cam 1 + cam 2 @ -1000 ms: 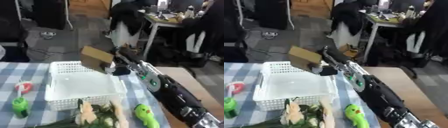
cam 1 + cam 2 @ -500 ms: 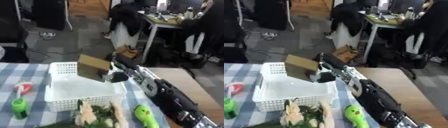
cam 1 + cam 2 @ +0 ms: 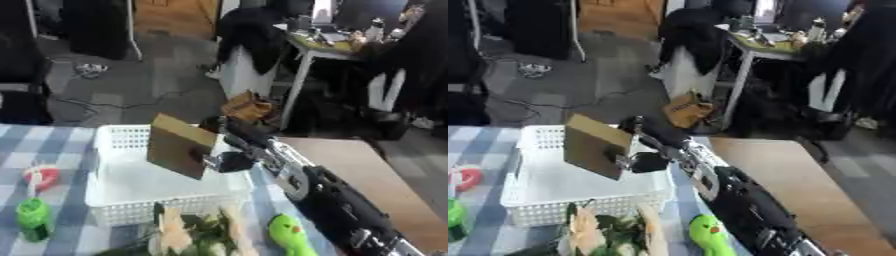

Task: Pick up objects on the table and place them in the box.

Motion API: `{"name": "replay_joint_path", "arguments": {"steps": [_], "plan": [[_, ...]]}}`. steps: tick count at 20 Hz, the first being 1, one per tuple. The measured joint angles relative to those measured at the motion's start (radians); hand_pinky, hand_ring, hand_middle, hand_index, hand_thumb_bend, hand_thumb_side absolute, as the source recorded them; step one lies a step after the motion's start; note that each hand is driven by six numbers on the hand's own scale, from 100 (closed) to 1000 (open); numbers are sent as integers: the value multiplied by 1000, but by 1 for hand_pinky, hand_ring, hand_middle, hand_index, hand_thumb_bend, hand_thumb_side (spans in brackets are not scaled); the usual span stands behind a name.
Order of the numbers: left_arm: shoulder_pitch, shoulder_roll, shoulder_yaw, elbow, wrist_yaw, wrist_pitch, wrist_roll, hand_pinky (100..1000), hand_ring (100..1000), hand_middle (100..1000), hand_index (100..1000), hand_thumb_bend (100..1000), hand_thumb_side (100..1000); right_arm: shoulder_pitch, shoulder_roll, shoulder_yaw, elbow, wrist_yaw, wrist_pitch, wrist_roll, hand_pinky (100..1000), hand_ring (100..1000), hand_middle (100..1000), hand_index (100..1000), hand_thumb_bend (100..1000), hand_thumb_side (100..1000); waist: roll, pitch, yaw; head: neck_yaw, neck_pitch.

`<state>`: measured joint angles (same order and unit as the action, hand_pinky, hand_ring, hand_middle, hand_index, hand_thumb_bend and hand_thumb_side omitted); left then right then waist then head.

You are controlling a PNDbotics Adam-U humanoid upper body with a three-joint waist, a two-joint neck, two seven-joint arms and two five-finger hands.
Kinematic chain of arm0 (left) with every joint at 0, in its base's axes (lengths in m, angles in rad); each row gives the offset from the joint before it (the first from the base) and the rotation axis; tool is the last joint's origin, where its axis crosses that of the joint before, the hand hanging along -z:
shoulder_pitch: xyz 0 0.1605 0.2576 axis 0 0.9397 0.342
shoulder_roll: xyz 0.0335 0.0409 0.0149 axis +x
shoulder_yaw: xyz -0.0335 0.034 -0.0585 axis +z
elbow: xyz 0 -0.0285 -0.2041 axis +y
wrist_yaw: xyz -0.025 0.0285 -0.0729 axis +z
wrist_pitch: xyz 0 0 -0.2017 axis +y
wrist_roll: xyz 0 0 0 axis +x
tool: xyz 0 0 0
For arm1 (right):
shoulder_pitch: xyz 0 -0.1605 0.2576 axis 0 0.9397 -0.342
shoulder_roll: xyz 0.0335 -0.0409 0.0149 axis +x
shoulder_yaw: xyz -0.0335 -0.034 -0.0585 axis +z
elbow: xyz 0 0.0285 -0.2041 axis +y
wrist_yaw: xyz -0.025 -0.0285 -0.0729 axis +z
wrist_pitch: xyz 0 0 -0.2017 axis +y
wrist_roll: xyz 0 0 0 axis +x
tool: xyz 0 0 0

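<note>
Brown box: a flat brown cardboard box is held up in the air, tilted, its lower edge hanging over the right side of the white basket.
Right hand: the robot's right hand is clasped on the right edge of the cardboard box, dark fingers curled against its face.
Right arm: a black arm with silver joints runs from the lower right corner up and leftward to that hand, crossing the basket's right rim.
White basket: a white plastic lattice basket sits on the table under the box; its floor looks bare and pale.
Flowers: a bunch of pale flowers with green leaves lies just in front of the basket's near wall.
Green toy: a bright green rounded toy lies right of the flowers, beside the arm.
Green bottle: a small green bottle stands near the left edge, left of the basket.
Red object: a small red and white thing lies behind the bottle; I cannot make out what it is.
Table: a blue and white checked cloth covers the left part; bare wood shows on the right.
Left hand: not visible in either view.
</note>
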<state>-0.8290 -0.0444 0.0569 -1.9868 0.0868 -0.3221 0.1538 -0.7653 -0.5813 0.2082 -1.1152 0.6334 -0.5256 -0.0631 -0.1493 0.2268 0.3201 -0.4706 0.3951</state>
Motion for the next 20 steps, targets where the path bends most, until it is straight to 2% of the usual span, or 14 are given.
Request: {"name": "replay_joint_path", "arguments": {"steps": [10,12,13,14,15,16,17,18,19,20], "plan": [[-20,-8,-11,0,-4,-8,-15,660,801,751,866,100,938,6,-15,-32,34,65,4,-139,847,803,542,625,100,827,-9,20,15,-38,-32],[-26,-8,-11,0,-4,-9,-17,660,801,751,866,100,938,9,-15,-36,43,79,4,-161,849,809,575,648,100,847,-9,24,18,-43,-39],[-27,-9,-11,0,-4,-10,-19,660,801,751,866,100,939,10,-15,-36,47,84,4,-170,857,833,679,721,192,910,-9,26,18,-45,-41],[-28,-9,-11,0,-4,-11,-20,660,801,751,866,100,939,10,-16,-36,50,89,3,-176,857,833,679,721,192,910,-9,26,18,-45,-43],[-28,-9,-12,0,-4,-10,-22,660,801,751,866,100,939,10,-17,-36,54,94,2,-179,875,864,776,791,254,972,-9,26,18,-46,-46],[-28,-9,-13,0,-4,-9,-25,660,801,751,866,100,939,10,-18,-36,57,99,1,-179,875,864,776,791,254,972,-9,26,18,-45,-47],[-28,-9,-14,0,-4,-8,-27,660,801,751,866,100,940,10,-21,-36,60,104,-1,-177,899,915,875,873,364,1000,-9,26,18,-45,-47],[-28,-9,-14,0,-5,-7,-28,660,801,751,866,100,940,11,-22,-36,62,111,-5,-172,899,915,875,873,364,1000,-9,26,18,-44,-48],[-28,-9,-15,0,-5,-6,-29,660,801,751,866,100,940,11,-23,-36,64,120,-11,-166,926,952,940,933,440,1000,-9,26,18,-43,-48],[-28,-9,-15,0,-5,-6,-29,660,801,751,866,100,940,11,-23,-36,65,131,-20,-157,926,952,940,933,440,1000,-9,26,18,-40,-48]]}}
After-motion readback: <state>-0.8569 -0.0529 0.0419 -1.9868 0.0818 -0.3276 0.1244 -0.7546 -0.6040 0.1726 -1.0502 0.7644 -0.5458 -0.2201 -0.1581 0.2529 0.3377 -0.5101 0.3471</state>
